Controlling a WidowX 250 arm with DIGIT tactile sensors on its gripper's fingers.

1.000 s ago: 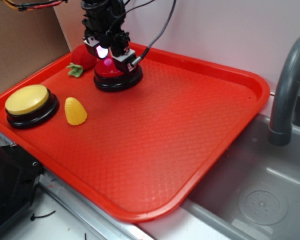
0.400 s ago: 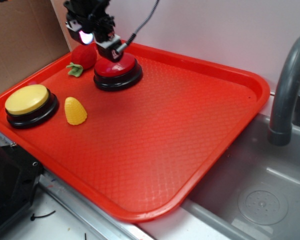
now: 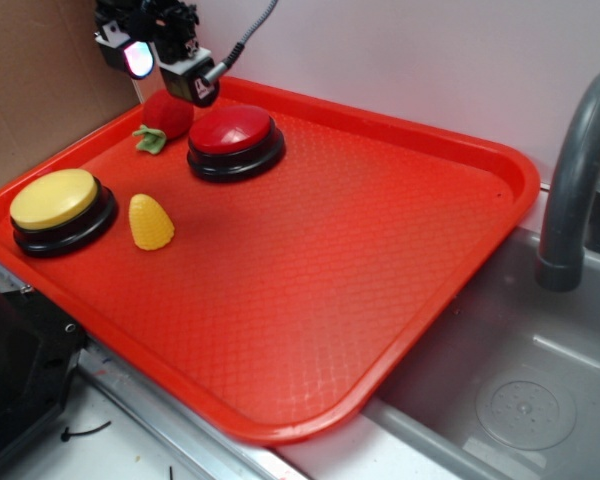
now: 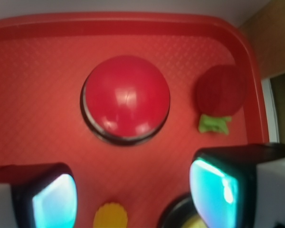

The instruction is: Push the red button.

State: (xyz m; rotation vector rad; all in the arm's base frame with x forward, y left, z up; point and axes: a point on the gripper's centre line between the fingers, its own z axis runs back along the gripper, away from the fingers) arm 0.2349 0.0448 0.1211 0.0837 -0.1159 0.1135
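Wrist view: red button [image 4: 126, 98] sits ahead of and below the gripper [image 4: 133, 190], centred between the two lit pads [image 4: 54, 199], nothing touching it. Its dome is fully in sight, black base ring showing round the edge. Exterior view agrees: button [image 3: 234, 132] lies on the tray [image 3: 400, 250] near its far rim, and the gripper [image 3: 152, 52] hangs above and off to one side of it, clear of the dome. Fingers are spread, gap empty.

Strawberry toy [image 4: 222, 92] lies beside the button, close under the gripper in the exterior view [image 3: 166, 117]. Yellow button [image 3: 62, 208] and yellow corn-shaped toy [image 3: 151, 222] are well apart from the target; in the wrist view both peek in at the bottom edge, nearest the camera. Sink and faucet [image 3: 572, 170] lie beyond the tray, out of the way.

Step, as judged: gripper is raised off the button with no contact. Whether a press has registered cannot be told from these pictures. If one is needed, the gripper must shift over the dome centre, then drop straight down, keeping off the strawberry.
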